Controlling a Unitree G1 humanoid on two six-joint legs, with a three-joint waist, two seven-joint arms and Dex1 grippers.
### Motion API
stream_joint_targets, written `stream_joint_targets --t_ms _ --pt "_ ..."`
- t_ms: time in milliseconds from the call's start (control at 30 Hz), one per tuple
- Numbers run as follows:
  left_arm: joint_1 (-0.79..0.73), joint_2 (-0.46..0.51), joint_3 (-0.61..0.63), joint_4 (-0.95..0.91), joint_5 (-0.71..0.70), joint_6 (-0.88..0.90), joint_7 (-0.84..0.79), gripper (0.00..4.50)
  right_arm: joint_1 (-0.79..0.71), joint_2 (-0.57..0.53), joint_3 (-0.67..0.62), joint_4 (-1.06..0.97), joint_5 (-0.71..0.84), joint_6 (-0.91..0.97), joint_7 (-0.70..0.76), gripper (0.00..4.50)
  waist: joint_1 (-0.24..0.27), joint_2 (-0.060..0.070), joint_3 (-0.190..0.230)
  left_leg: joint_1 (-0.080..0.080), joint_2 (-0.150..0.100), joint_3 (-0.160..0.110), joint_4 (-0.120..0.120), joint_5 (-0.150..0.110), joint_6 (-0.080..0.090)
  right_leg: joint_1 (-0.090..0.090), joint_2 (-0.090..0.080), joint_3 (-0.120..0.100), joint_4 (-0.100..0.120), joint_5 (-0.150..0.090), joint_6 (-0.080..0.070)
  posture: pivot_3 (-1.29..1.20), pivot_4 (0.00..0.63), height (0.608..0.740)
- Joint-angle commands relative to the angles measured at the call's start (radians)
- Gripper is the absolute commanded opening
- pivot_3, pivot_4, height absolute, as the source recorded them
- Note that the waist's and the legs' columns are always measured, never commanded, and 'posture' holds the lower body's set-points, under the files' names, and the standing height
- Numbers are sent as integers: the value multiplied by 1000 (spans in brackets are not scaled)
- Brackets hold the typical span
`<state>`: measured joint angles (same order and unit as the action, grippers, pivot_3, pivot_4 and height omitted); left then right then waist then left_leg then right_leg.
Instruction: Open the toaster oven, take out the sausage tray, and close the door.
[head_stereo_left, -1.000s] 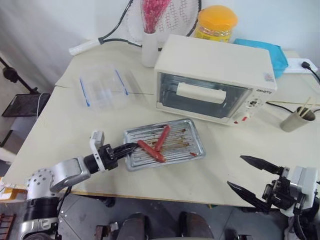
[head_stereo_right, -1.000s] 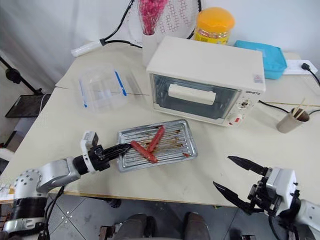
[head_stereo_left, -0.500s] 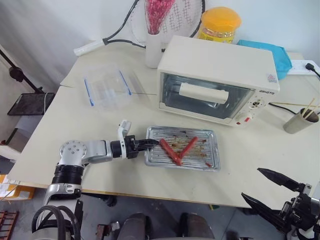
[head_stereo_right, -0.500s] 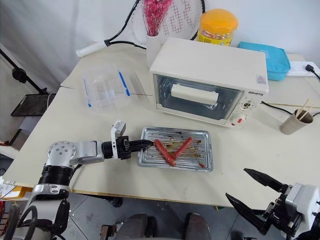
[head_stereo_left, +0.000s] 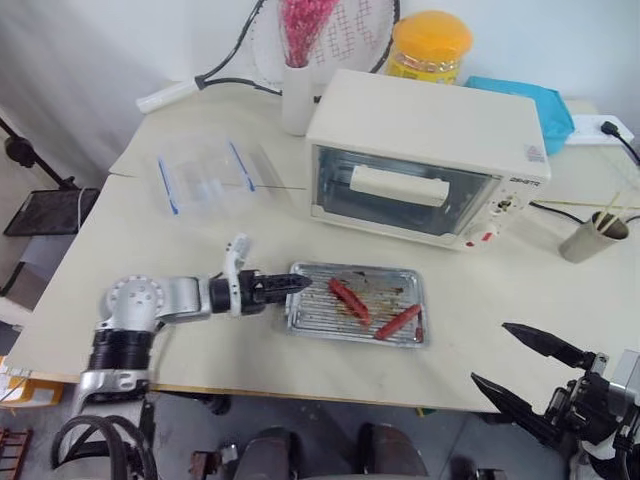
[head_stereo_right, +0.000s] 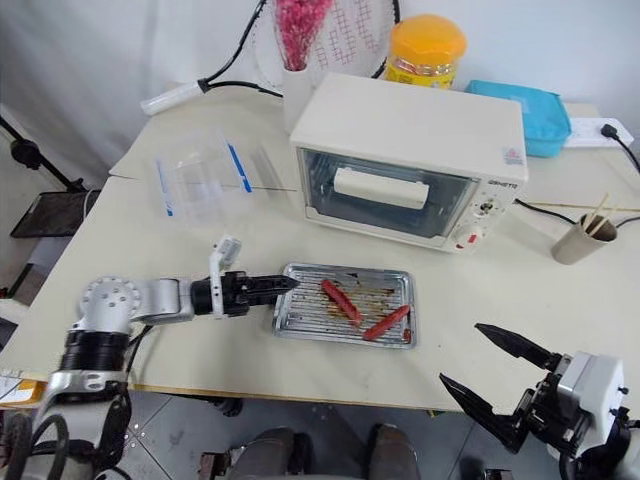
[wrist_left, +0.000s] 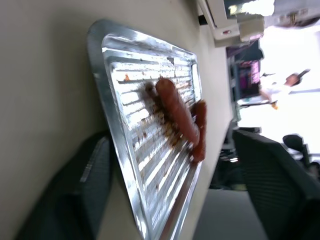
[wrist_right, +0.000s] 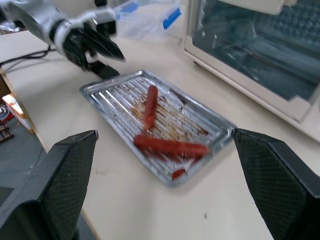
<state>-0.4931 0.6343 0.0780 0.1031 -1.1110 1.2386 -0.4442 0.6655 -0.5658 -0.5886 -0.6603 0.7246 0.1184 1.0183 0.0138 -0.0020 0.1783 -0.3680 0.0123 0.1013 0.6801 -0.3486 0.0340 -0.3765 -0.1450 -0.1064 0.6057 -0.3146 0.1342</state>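
The cream-white toaster oven stands at the back of the table, its glass door shut and the bar handle across it. The silver sausage tray lies flat on the table in front of the oven. It holds two red sausages, lying apart. My left gripper is open at the tray's left rim; in the left wrist view its fingers stand on either side of that rim. My right gripper hangs open off the table's front right edge, holding nothing.
A clear plastic container with blue stripes sits at the back left. Behind the oven are a white vase, a yellow jar and a blue box. A paper cup with sticks stands at the far right.
My left gripper was shut on the tray's left rim and has opened. The tray has been swung square to the oven, and the crossed sausages have rolled apart.
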Motion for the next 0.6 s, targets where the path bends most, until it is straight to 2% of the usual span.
stream_joint_targets --t_ms 33,100,267,433,600 --pt "105 128 -71 -120 243 -323 -283 4456 -3 -18 -16 12 13 -3 15 4500 -3 0 0 0 0 1 0 0 -1 0 0 0 0 0 -1 0 150 740" --pt "177 187 -70 -140 373 -577 -448 4456 -16 -31 -20 28 19 2 25 4500 -3 1 0 1 0 2 -1 -2 -4 -2 -1 0 -2 -1 -1 0 150 740" --pt "265 220 6 -36 560 -1026 -643 4456 -49 -60 -25 71 28 10 53 4500 10 1 0 -2 1 3 -2 -5 -6 -5 -7 3 -6 -1 -2 0 150 740" --pt "332 221 72 12 624 -1180 -694 4456 -105 -74 3 100 20 15 58 4500 9 1 0 -3 2 2 -2 -5 -1 -5 -9 3 -7 -1 -2 0 150 740" --pt "382 174 102 -49 626 -1161 -632 4456 -130 -59 33 130 -6 -1 60 4500 10 1 1 -3 2 3 -1 -7 3 -4 -5 -2 -3 -1 -2 0 150 740"
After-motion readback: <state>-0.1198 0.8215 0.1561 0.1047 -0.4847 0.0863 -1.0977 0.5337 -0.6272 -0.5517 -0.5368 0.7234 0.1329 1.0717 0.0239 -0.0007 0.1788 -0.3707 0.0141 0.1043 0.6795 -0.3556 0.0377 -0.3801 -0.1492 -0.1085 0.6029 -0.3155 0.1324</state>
